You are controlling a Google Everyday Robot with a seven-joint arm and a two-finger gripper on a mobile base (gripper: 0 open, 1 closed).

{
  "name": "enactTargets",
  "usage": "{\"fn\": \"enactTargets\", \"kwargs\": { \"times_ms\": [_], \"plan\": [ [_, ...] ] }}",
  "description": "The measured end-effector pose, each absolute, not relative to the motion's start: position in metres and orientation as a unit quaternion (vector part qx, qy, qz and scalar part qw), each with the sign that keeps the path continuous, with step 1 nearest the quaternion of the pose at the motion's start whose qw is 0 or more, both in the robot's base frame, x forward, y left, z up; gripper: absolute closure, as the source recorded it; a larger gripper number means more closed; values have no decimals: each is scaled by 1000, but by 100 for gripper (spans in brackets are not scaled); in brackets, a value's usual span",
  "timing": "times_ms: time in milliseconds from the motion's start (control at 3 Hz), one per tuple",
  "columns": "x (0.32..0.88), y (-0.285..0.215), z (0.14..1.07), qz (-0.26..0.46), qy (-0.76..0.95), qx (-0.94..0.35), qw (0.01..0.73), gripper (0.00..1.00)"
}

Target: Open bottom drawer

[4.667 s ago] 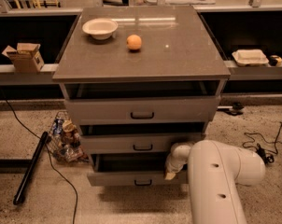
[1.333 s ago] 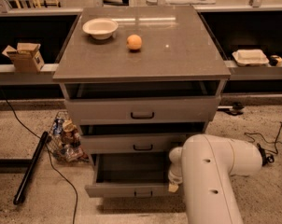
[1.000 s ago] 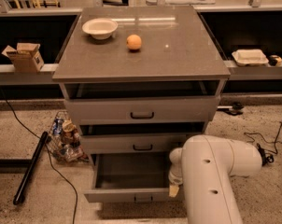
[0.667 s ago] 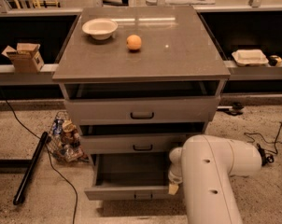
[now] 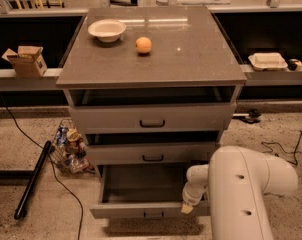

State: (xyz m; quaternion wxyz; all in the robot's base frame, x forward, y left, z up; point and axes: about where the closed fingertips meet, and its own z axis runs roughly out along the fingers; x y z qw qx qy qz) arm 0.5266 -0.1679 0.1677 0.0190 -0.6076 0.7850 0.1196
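Note:
The bottom drawer (image 5: 141,210) of the grey cabinet (image 5: 151,59) stands pulled out toward me. Its plain grey tray (image 5: 141,184) is exposed and its small dark handle (image 5: 153,215) sits on the low front panel. The middle drawer (image 5: 153,153) and the top drawer (image 5: 152,118) above it stick out only slightly. My gripper (image 5: 188,206) is at the end of the white arm (image 5: 241,189), over the right end of the bottom drawer's front edge, right of the handle.
A white bowl (image 5: 107,30) and an orange (image 5: 143,45) sit on the cabinet top. A basket of packets (image 5: 68,146), a black pole (image 5: 33,180) and cables lie on the floor at left. A cardboard box (image 5: 26,60) and a white container (image 5: 267,60) sit on side ledges.
The bottom drawer has slid out toward me since the oldest frame, and my gripper came forward with its front edge. Over the last second my arm has shifted to the right.

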Motion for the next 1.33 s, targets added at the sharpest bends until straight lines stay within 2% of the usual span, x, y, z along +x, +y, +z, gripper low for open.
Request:
{"fn": "enactTargets", "kwargs": {
  "times_ms": [1000, 1333],
  "plan": [
    [526, -168, 168, 120, 785, -607, 19, 16],
    [519, -170, 170, 121, 803, -584, 3, 0]
  ]
}}
